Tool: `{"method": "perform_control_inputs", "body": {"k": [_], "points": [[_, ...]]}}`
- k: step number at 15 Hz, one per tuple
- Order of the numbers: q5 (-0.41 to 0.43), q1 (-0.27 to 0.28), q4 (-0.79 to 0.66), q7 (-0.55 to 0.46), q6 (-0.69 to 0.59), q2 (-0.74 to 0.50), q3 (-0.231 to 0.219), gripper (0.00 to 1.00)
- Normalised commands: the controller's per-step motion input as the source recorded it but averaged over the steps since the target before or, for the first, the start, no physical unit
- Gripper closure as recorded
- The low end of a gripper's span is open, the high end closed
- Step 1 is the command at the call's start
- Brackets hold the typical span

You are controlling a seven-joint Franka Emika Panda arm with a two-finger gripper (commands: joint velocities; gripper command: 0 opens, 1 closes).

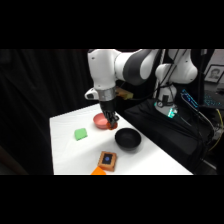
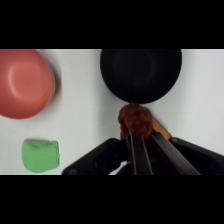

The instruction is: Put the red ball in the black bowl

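**Red ball pinched in the gripper, just beside the black bowl**

The red ball (image 2: 135,120) sits between the two fingers of the gripper (image 2: 141,131), which press against it from either side and pinch it. In the wrist view the ball lies just outside the rim of the black bowl (image 2: 141,74), at the edge nearest the camera, so close that the two seem to touch or overlap at the rim; whether the ball is lifted off the table cannot be told from this view. The bowl's dark inside holds nothing visible.

In the side view the gripper (image 1: 111,123) comes down from above on the white arm (image 1: 112,67), its tip a little beyond the black bowl (image 1: 128,139) on the far side, between that bowl and the pink-red bowl (image 1: 100,120). The ball itself shows small at the fingertips there.

Measured from the black bowl, the pink-red bowl (image 2: 22,82) stands near, apart from it, with bare white table (image 2: 80,115) between. The green block (image 2: 40,155) lies farther off, beyond the pink-red bowl. On the bowl's near side, toward the table's front edge, a small brown square thing with a dark middle (image 1: 107,160) lies on the table beside something orange.
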Motion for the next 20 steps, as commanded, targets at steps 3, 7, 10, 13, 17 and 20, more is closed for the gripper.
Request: {"method": "perform_control_inputs", "body": {"k": [3, 7, 10, 13, 17, 20], "points": [[0.033, 0.04, -0.5, 0.08, 0.29, -0.36, 0.052, 0.95], [0.011, 0.05, -0.38, 0.09, 0.31, -0.24, 0.052, 0.95], [-0.088, 0.046, -0.25, 0.13, 0.32, -0.09, 0.028, 0.96], [-0.101, 0.031, -0.17, 0.11, 0.31, 0.01, 0.016, 0.96], [-0.074, 0.023, -0.1, 0.05, 0.36, 0.1, 0.011, 0.96], [-0.05, 0.027, -0.05, 0.02, 0.3, 0.12, 0.005, 0.96]]}}
